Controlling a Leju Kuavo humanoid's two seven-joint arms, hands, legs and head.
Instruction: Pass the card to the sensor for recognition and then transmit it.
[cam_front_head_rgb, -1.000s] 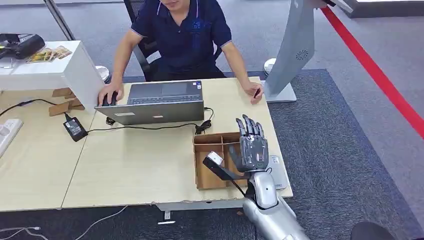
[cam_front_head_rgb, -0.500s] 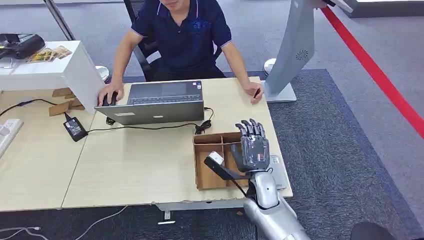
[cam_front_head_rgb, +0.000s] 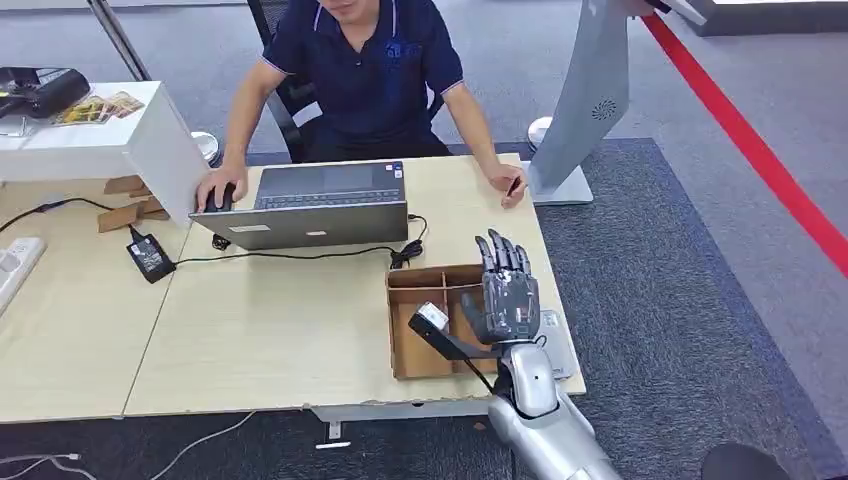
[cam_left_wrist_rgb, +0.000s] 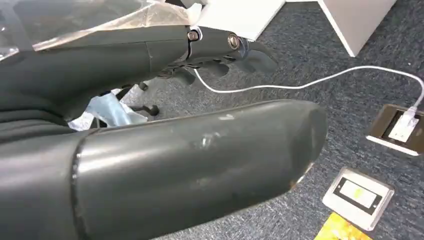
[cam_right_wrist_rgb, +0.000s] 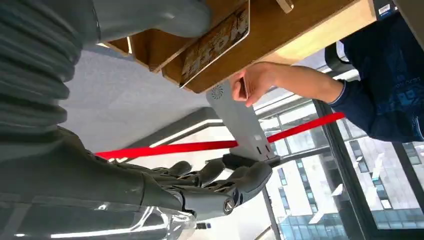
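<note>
The right hand (cam_front_head_rgb: 508, 295) hovers with fingers spread, holding nothing, over the cardboard tray (cam_front_head_rgb: 408, 350), likely poised to pick up the card (cam_right_wrist_rgb: 215, 44) lying in the tray's right compartment. The grey sensor stand (cam_front_head_rgb: 585, 110) stands beyond the tray.

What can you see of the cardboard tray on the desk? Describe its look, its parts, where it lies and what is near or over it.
The cardboard tray is a shallow, open-topped box of brown corrugated board, split by thin cardboard dividers into several compartments. It lies flat near the front right corner of the pale wooden desk, just in front of the laptop, whose black cable ends near its back edge. The right hand hovers over its right side, fingers apart. In the right wrist view a printed card lies in one compartment.
</note>
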